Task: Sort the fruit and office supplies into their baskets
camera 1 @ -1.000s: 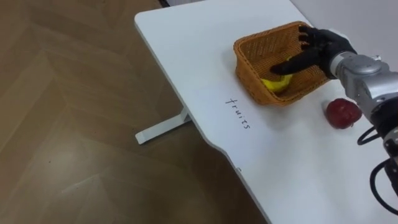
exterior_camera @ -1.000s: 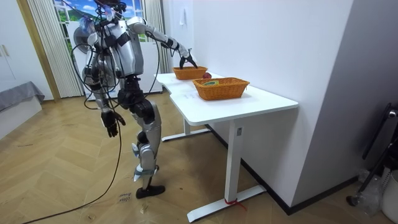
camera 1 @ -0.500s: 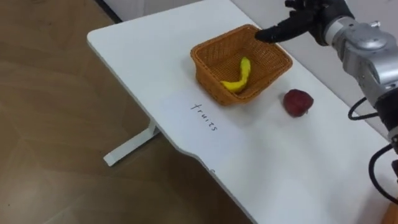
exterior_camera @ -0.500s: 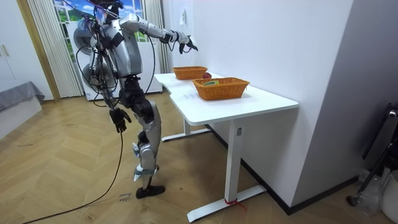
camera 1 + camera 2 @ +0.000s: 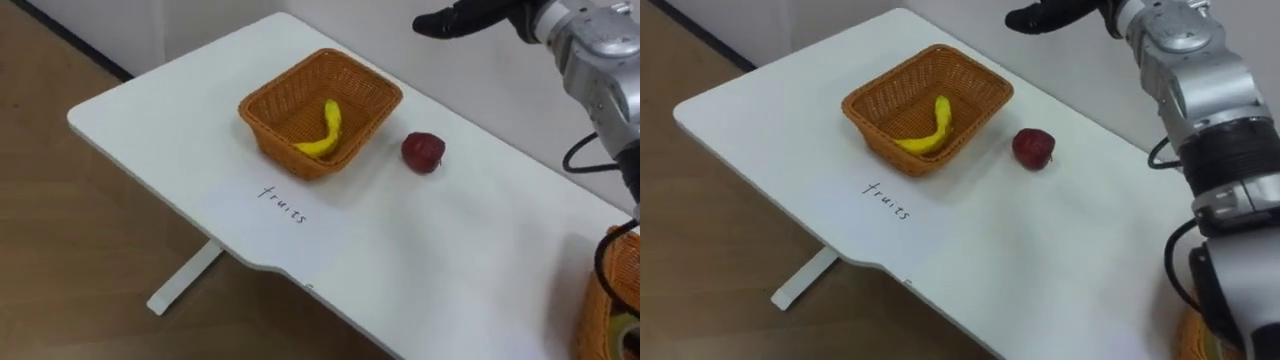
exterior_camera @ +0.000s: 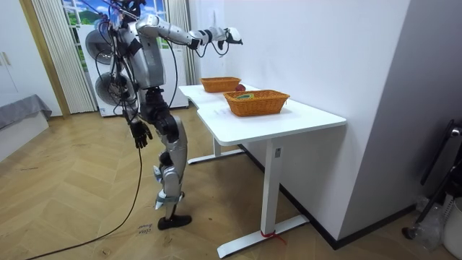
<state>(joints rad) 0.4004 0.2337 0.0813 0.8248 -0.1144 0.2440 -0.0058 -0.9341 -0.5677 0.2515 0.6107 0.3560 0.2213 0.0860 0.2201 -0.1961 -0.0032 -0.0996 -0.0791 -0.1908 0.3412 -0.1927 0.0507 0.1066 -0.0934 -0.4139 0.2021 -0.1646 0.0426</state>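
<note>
- One wicker fruit basket (image 5: 272, 142) stands near the far left part of the white counter (image 5: 450, 250) in the left eye view. A single yellow banana (image 5: 326, 130) lies curved inside it.
- One handwritten word (image 5: 283, 204) sits on the counter just in front of that basket, in thin dark pen, and reads "fruits".
- One red apple (image 5: 423, 152) rests on the bare counter just to the right of the fruit basket, apart from its wall.
- The right hand (image 5: 470, 18) is raised above the counter's far edge, beyond the apple. Its dark fingers are stretched out straight, and it holds nothing.
- A slice of a second basket (image 5: 603, 305) shows at the lower right edge; I cannot tell what is in it.
- In the right eye view the count is the same: one banana in the fruit basket, one apple outside it, one written word, and the empty right hand spread flat at the top.
- Two baskets stand on the counter in the room view, the fruit basket farther off and the second basket nearer. The apple is a small red spot between them.
- The second basket holds some small things, too small to name or count.
- The robot stands on the wooden floor (image 6: 86, 209) at the counter's end on the room view's left. Its right arm reaches out level, high over the counter.
- The left hand (image 6: 139, 133) hangs by the thigh with loose fingers, empty.
</note>
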